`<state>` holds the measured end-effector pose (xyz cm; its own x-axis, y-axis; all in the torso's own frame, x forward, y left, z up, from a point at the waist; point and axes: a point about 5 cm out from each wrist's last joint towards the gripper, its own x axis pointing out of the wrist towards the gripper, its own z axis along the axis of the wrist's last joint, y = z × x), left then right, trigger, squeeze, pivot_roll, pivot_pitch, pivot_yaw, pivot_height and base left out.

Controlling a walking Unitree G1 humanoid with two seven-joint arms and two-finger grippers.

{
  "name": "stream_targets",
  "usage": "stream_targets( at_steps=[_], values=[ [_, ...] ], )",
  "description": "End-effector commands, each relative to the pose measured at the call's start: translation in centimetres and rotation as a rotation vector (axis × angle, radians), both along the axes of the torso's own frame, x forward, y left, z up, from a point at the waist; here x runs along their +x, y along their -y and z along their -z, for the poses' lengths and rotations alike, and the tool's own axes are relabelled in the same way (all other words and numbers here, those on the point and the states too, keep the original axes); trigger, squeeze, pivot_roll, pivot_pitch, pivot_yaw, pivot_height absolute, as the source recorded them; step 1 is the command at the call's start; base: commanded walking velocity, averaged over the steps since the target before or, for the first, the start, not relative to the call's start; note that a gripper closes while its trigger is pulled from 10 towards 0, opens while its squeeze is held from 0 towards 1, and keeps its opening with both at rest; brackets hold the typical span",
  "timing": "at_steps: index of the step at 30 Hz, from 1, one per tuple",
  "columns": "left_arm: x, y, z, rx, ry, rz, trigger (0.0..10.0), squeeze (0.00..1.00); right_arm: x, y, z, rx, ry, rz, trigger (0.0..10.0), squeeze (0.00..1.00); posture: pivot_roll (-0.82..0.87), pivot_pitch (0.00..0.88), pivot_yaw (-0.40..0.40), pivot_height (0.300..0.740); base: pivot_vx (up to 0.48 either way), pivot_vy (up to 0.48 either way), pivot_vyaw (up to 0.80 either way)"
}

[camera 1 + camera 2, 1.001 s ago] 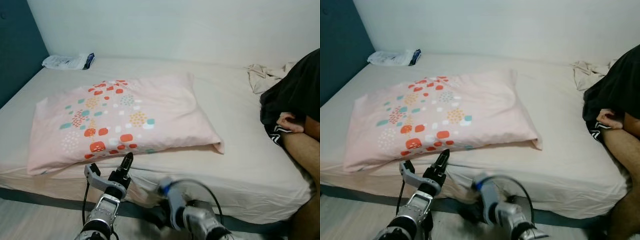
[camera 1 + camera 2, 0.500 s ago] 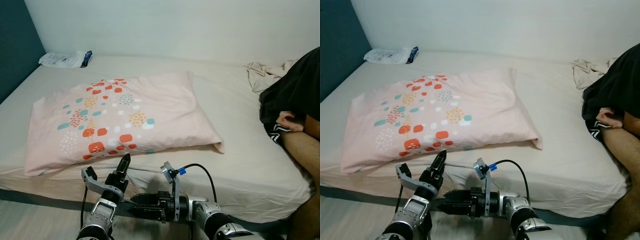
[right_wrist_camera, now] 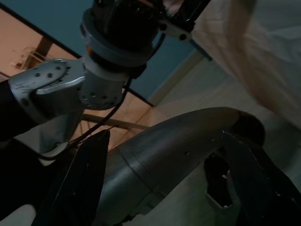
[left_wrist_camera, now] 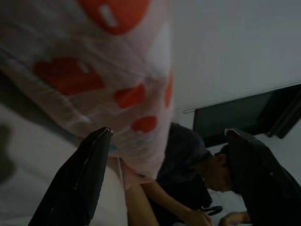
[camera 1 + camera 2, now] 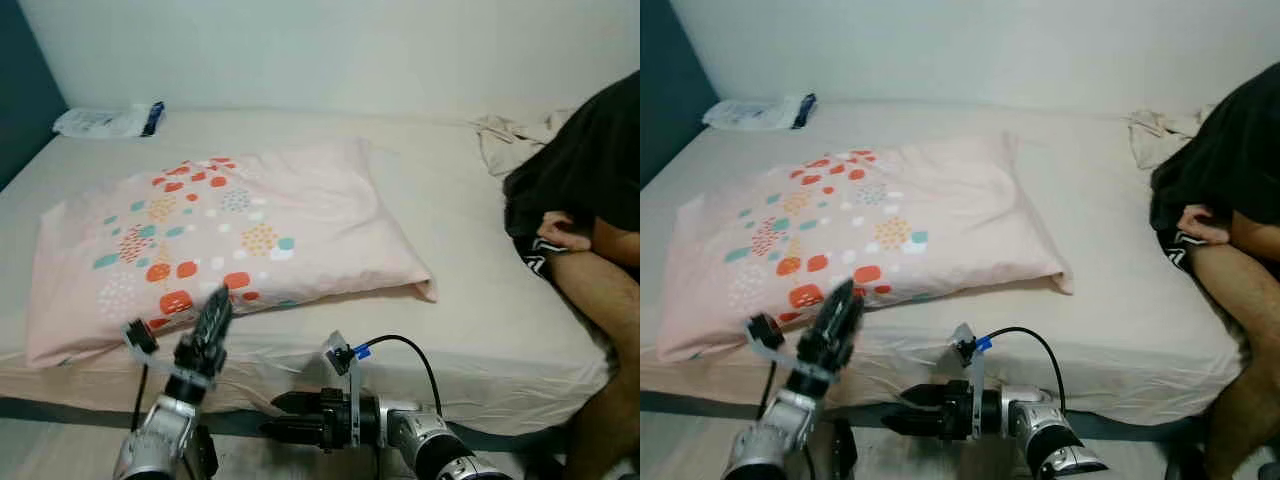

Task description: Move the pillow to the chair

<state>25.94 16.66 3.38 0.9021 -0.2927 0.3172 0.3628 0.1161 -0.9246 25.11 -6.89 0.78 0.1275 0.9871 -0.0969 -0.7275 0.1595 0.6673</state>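
White sheets cover the bed (image 5: 480, 300) before you, and the pink pillow (image 5: 230, 225) with orange and teal spots lies flat across its left half, well away from the seated person (image 5: 585, 215) at the right edge. Your left gripper (image 5: 172, 335) is raised at the pillow's near edge, its fingers spread apart either side of the fabric in the wrist view. Your right gripper (image 5: 285, 418) sits low beside the mattress front, pointing left, fingers spread too. A small packet (image 5: 105, 121) rests at the far left corner.
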Motion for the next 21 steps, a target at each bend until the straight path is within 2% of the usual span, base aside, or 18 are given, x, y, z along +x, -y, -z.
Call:
stream_targets(
  at_steps=[1, 5, 8, 11, 13, 14, 18, 21],
  values=[
    [0.0, 0.4, 0.4, 0.011, -0.037, -0.006, 10.0, 0.00, 0.2, -0.1, 0.0, -0.020, 0.012, 0.030, 10.0, 0.00, -0.05, 0.113, -0.048, 0.506, 0.000, 0.000, 0.00],
    [0.3, 1.9, -0.1, 0.016, -0.046, 0.029, 10.0, 0.00, 1.2, 0.0, -0.3, -0.043, 0.038, 0.127, 10.0, 0.00, -0.06, 0.118, -0.046, 0.506, 0.000, 0.000, 0.00],
    [0.5, 2.7, 0.0, 0.014, -0.062, 0.035, 10.0, 0.00, 1.2, 0.1, -0.4, -0.044, 0.049, 0.128, 10.0, 0.00, -0.06, 0.122, -0.045, 0.506, 0.000, 0.000, 0.00],
    [1.5, 4.2, 0.0, 0.010, -0.096, 0.032, 10.0, 0.00, 0.9, 0.1, -0.2, -0.045, 0.054, 0.106, 10.0, 0.00, -0.07, 0.125, -0.044, 0.506, 0.000, 0.000, 0.00],
    [1.7, 4.4, -0.1, 0.005, -0.096, 0.033, 10.0, 0.00, 0.9, 0.1, -0.2, -0.046, 0.054, 0.107, 10.0, 0.00, -0.07, 0.125, -0.044, 0.506, 0.000, 0.000, 0.00],
    [2.5, 5.2, -0.6, -0.012, -0.100, 0.019, 10.0, 0.00, 1.1, 0.0, -0.1, -0.061, 0.061, 0.144, 10.0, 0.00, -0.07, 0.130, -0.041, 0.506, 0.000, 0.000, 0.00],
    [3.5, 6.3, -0.9, 0.004, -0.138, 0.006, 10.0, 0.00, 1.7, 0.0, -0.4, -0.072, 0.089, 0.222, 10.0, 0.00, -0.08, 0.147, -0.033, 0.506, 0.000, 0.000, 0.00],
    [4.3, 6.7, -1.0, 0.047, -0.190, -0.024, 10.0, 0.00, 2.3, 0.1, -0.7, -0.081, 0.108, 0.293, 10.0, 0.00, -0.09, 0.165, -0.022, 0.506, 0.000, 0.000, 0.00]
  ],
)
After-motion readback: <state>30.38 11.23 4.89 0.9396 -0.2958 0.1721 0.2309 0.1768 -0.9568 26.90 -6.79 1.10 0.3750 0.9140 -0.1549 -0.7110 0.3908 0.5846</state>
